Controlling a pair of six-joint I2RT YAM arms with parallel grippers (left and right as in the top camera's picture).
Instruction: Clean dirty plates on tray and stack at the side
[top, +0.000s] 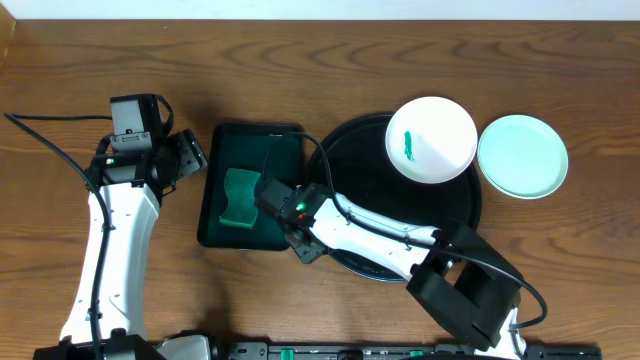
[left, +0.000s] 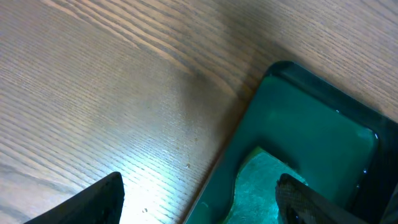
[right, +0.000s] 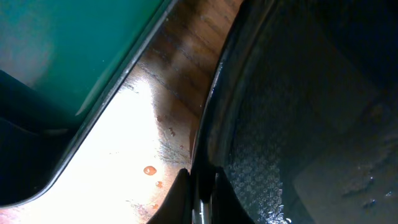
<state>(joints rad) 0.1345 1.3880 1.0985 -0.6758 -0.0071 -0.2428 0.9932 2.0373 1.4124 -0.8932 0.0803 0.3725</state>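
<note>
Dirty plate (top: 445, 150) sits far-right on the tray (top: 415, 205); clean plate (top: 522, 156) is on the bench (top: 300, 60) just right of it. Right jaws are pressed together on the tray's rim, next to the green tray (top: 225, 150). Sponge (top: 240, 197) lies just left of them, long axis near-to-far. Left jaws are spread at the green tray's left rim, facing the sponge. Right looks nearer. No readable writing.

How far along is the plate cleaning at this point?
Done: one clean-looking mint plate sits on the table beside the tray. In hand: no plate; the right gripper is beside the sponge. Still to do: the smeared plate on the tray.
</note>
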